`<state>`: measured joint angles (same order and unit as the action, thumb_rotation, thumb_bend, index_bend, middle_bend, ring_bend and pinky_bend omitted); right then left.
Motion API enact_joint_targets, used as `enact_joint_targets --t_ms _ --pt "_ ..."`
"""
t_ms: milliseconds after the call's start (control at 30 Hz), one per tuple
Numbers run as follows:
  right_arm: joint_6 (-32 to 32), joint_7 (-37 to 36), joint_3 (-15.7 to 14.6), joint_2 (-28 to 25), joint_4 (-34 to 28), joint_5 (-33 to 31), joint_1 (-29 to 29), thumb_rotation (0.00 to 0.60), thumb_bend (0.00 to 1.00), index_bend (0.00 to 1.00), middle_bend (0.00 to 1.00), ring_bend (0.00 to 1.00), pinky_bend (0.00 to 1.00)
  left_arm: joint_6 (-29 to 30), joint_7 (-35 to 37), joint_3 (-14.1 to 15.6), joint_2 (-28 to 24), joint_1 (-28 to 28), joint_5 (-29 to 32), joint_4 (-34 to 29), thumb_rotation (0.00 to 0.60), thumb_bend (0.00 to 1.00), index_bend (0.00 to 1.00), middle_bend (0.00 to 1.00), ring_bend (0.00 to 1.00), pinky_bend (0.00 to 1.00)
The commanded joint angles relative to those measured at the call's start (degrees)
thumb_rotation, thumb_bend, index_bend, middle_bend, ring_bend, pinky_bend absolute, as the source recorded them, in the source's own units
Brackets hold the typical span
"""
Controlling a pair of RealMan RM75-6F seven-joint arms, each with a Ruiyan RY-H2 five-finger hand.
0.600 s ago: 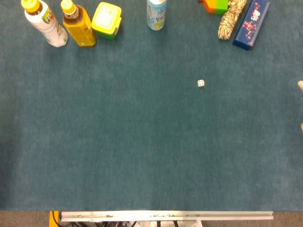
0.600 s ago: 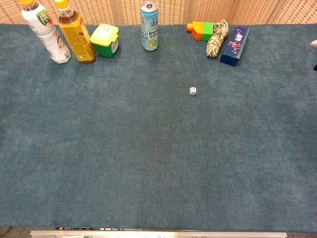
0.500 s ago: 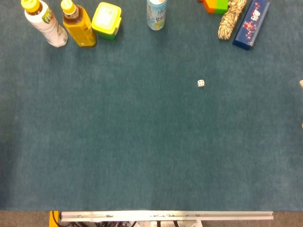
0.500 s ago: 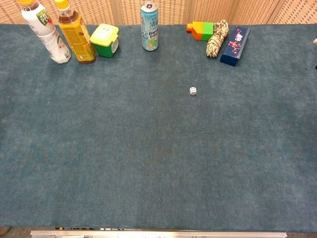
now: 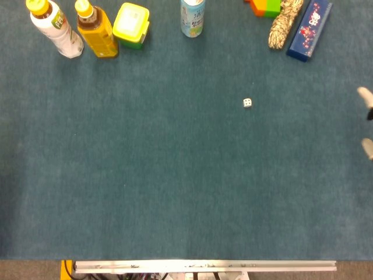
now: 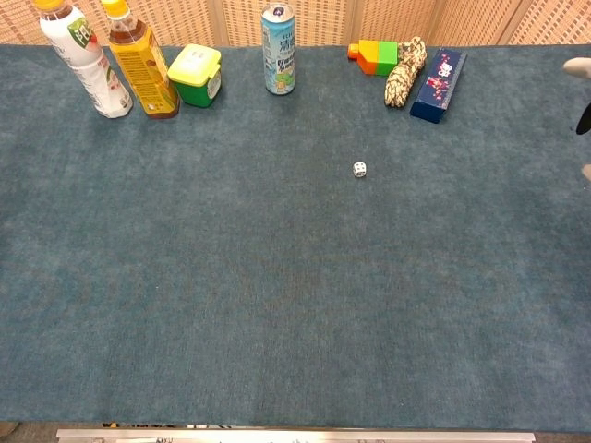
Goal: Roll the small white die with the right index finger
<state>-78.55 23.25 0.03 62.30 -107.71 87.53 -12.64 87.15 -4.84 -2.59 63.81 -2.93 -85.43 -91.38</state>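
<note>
Along the far edge of the blue table cloth (image 5: 175, 192): white bottle (image 5: 55, 26), amber bottle (image 5: 96, 32), yellow-lidded green box (image 5: 131, 24), drink can (image 5: 193, 17), orange and green block (image 5: 265, 7), rope bundle (image 5: 284, 23), dark blue box (image 5: 309, 30). Nothing between those and the die (image 5: 247, 102). Small, white, dark-spotted, alone on open cloth right of centre, well apart from everything. At the right border, only pale fingertips (image 5: 365, 96) of the right hand (image 6: 582, 97), spread from one another; grip impossible to tell. Left hand out of sight.
</note>
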Motion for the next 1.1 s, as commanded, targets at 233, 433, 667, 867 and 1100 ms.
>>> enact_joint_targets --t_ms 233,433,667,867,1100 --pt "23.8 2.8 6.0 1.2 -1.8 -13.1 -15.1 0.6 0.8 0.0 1.0 1.0 1.0 0.8 0.6 0.3 -0.4 0.7 0.0 0.1 0.6 0.2 0.19 0.22 0.24 0.08" --pt "35.1 9.2 7.8 4.6 0.2 -28.6 -25.2 0.6 0.88 0.0 1.0 1.0 1.0 1.7 0.9 0.5 -0.8 1.3 -0.2 -0.2 0.6 0.2 0.19 0.22 0.24 0.08" --pt "38.1 15.9 6.0 10.6 3.7 -43.3 -35.4 0.6 0.89 0.0 1.0 1.0 1.0 2.0 0.9 0.6 -1.0 1.6 -0.3 -0.4 0.6 0.2 0.19 0.22 0.24 0.08" --pt "38.3 18.2 3.9 14.8 6.5 -51.0 -41.4 0.6 0.89 0.0 1.0 1.0 1.0 2.1 0.8 0.6 -1.0 1.8 -0.3 -0.4 0.6 0.2 0.19 0.22 0.24 0.08" --pt "38.4 18.2 1.1 19.3 11.5 -57.4 -46.1 0.6 0.89 0.0 1.0 1.0 1.0 2.3 1.0 0.6 -1.0 2.0 -0.2 -0.3 0.6 0.2 0.19 0.22 0.24 0.08"
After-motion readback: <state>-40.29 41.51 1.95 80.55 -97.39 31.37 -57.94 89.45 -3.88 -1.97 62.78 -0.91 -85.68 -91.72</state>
